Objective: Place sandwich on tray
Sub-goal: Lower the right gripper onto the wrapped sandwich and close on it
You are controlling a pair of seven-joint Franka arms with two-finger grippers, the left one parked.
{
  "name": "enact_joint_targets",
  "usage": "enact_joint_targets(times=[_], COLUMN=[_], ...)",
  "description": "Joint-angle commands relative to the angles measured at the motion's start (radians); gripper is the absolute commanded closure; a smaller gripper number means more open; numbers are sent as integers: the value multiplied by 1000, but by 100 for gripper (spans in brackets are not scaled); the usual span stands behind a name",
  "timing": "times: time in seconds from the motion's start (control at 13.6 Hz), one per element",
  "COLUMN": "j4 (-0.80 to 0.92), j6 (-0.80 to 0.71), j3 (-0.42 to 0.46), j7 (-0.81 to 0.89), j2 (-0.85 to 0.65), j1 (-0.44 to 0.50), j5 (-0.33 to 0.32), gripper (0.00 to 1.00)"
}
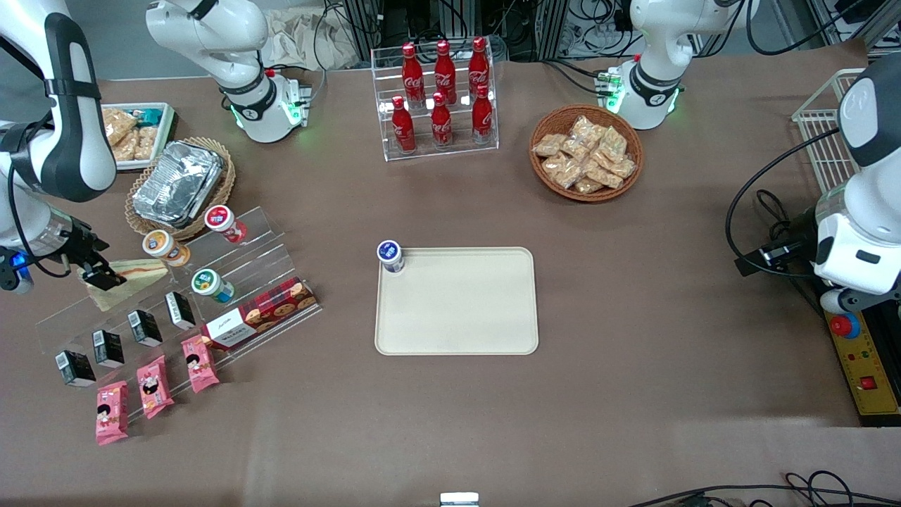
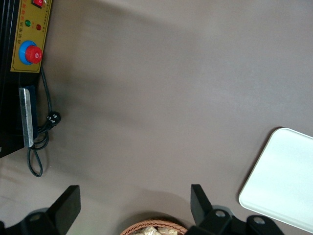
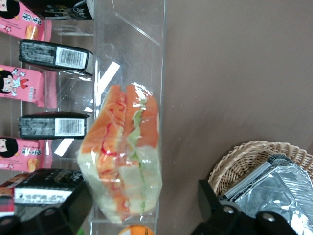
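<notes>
Brown cloth covers the table [image 1: 633, 296]; the cream tray [image 1: 457, 303] lies mid-table. On the clear tiered stand [image 1: 141, 296] at the working arm's end rests the sandwich [image 3: 124, 156], with the claw [image 3: 142, 200] spread wide above it, fingers [image 3: 215, 205] apart from the wrap.
</notes>
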Motion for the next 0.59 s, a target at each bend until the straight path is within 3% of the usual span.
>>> enact_joint_targets(times=[0.0,0.51], j4=[-11,-5], j6=[74,96], j3=[6,7], j7=[-4,1], j2=[23,52], j1=[-20,-31], j5=[-37,-60], gripper=[8,43])
